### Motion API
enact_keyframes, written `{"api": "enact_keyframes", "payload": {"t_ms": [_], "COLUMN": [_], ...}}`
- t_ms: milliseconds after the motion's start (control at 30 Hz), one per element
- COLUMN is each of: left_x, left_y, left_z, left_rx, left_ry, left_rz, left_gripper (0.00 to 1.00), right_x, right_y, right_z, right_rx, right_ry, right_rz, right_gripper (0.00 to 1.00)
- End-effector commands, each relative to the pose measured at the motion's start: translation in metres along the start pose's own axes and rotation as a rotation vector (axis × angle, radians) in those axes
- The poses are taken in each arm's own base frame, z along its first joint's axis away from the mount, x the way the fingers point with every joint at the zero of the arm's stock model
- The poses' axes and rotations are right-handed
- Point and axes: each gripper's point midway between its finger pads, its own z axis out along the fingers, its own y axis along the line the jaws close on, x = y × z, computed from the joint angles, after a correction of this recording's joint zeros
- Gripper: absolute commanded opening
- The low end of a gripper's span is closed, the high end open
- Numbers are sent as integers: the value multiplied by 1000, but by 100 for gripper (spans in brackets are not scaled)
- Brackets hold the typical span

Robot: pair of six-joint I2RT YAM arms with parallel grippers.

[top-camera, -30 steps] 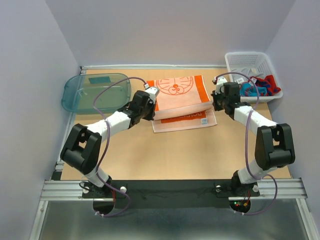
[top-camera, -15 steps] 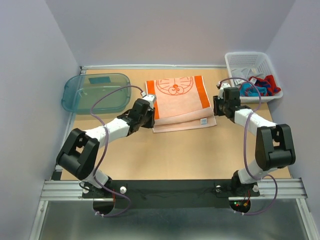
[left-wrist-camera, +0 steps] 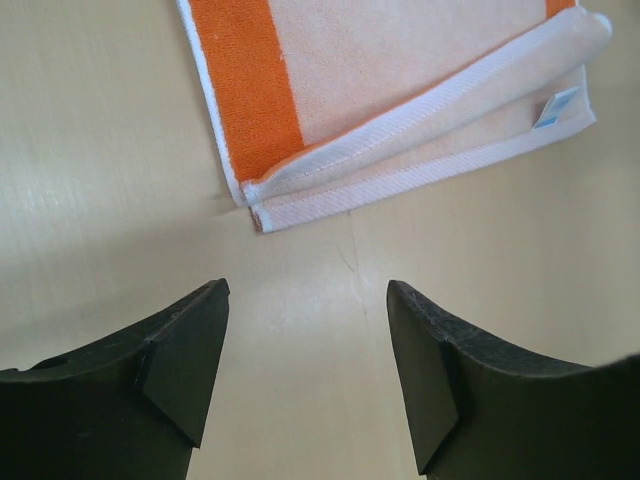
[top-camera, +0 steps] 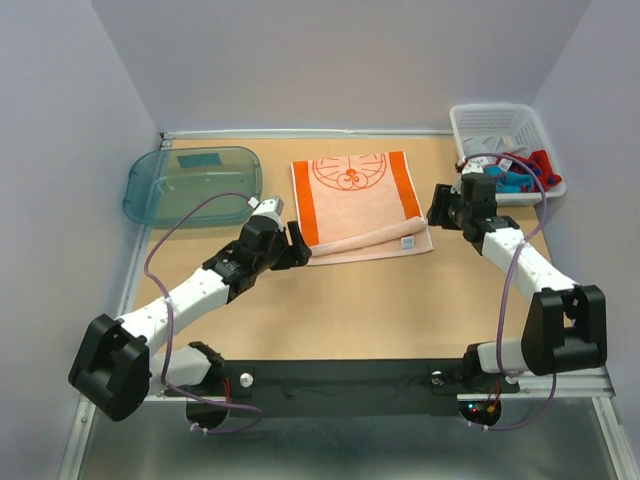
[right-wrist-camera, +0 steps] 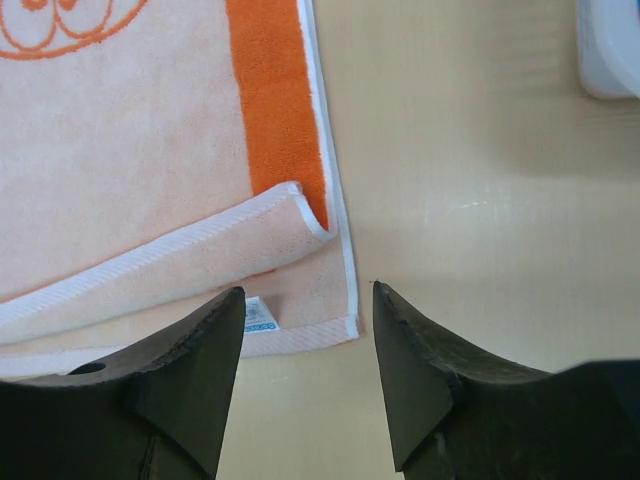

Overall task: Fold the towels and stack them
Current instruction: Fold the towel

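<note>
A pale peach towel [top-camera: 358, 195] with orange side stripes and an orange line drawing lies folded over on the table, its near flap not quite reaching the bottom edge. My left gripper [top-camera: 296, 246] stands open just off the towel's near-left corner [left-wrist-camera: 262, 205], with only bare table between the fingers [left-wrist-camera: 307, 290]. To the right of the towel's near-right corner [right-wrist-camera: 340, 325], my right gripper [top-camera: 441, 209] is also open and holds nothing [right-wrist-camera: 308, 290]. A red towel [top-camera: 541, 164] and a blue one [top-camera: 497, 181] lie bunched in the white basket [top-camera: 495, 118].
A translucent teal tray [top-camera: 190, 185] sits at the back left. The white mesh basket stands at the back right, close behind my right wrist, and its corner [right-wrist-camera: 610, 50] shows in the right wrist view. Walls enclose the table on three sides.
Both grippers opened and let go of the towel's lifted edge, which now lies folded flat. The left arm drew back toward the near left; the right moved slightly right.
</note>
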Motion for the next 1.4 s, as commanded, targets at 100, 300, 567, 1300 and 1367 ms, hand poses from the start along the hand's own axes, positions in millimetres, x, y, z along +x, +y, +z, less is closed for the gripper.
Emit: {"api": "enact_keyframes", "payload": {"t_ms": [100, 300, 567, 1300, 1367], "left_x": [-27, -57, -67, 15, 20], "left_y": [-1, -11, -25, 15, 18], "left_z": [6, 42, 93, 125, 123], "left_rx": [-78, -123, -135, -220, -226], "left_ry": [-92, -104, -16, 202, 209], "left_rz": [-168, -112, -1, -33, -40], "left_gripper": [74, 60, 54, 51, 51], "right_x": [-24, -47, -29, 50, 53], "right_y": [19, 37, 61, 48, 46], "right_z": [26, 64, 100, 96, 90], "right_rx": [-55, -106, -121, -23, -18], "right_ry": [23, 46, 137, 352, 363], "right_rz": [113, 113, -28, -185, -190], "right_gripper": [59, 52, 41, 42, 42]}}
